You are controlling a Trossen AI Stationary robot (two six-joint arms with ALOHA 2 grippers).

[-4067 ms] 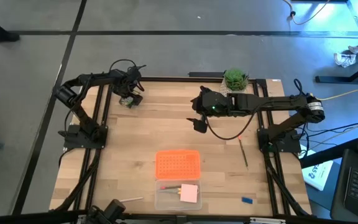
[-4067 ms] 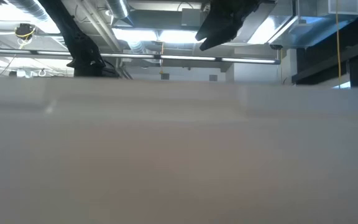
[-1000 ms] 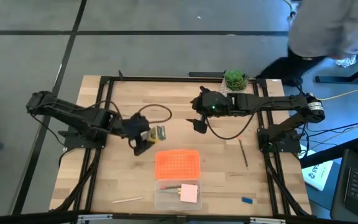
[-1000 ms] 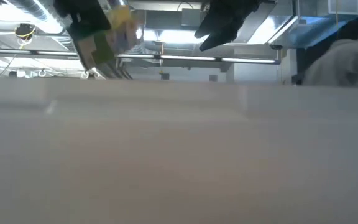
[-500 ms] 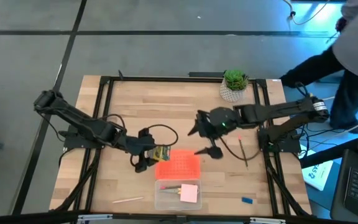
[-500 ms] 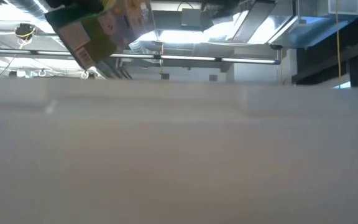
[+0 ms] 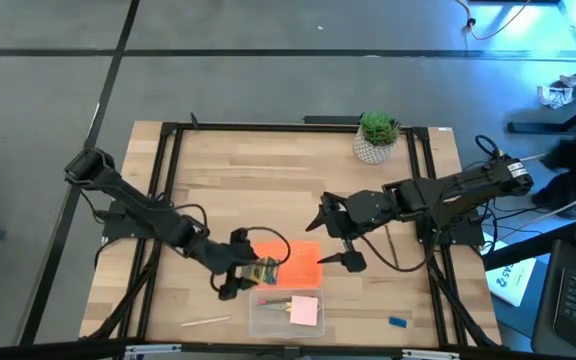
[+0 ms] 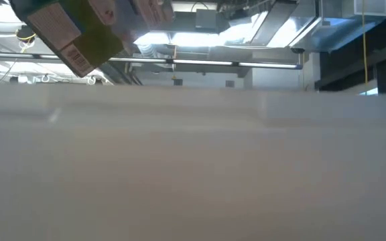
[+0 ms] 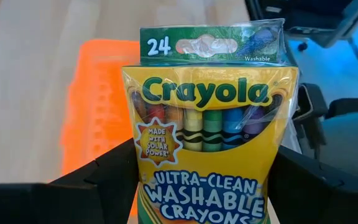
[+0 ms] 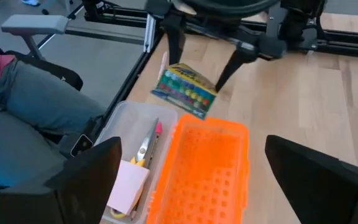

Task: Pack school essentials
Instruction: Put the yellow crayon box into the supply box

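The green-and-yellow crayon box (image 7: 259, 272) is in my left gripper (image 7: 240, 274), above the table at the left edge of the orange lid (image 7: 295, 261); it also shows in the low view (image 8: 72, 33). My right gripper (image 7: 340, 238) hangs open just right of the lid, touching nothing. The clear case (image 7: 268, 318) lies near the front edge and holds the pink pad (image 7: 306, 312) and the yellow-handled scissors (image 10: 145, 147). A pencil (image 7: 205, 321), a pen (image 7: 393, 246) and the blue piece (image 7: 398, 322) lie on the table. My left gripper pinches the crayon box between its two fingers (image 9: 104, 180), one on each narrow side of the box's lower half (image 9: 143, 186). The fingers come slanting down from the table's left. The box is lifted clear, its green top flap (image 9: 211, 45) pointing away from the gripper.
A potted green plant (image 7: 376, 135) stands at the far edge, right of centre. The orange lid lies flat against the case's far side. A seated person's legs (image 10: 23, 93) show beyond the table's near edge. Bare wood lies on the far left.
My left gripper has carried the crayon box toward the near edge and to the right, from the table's far-left part to the orange lid's left edge. My right gripper has moved toward the near edge and slightly up, from near the plant to the lid's right side.
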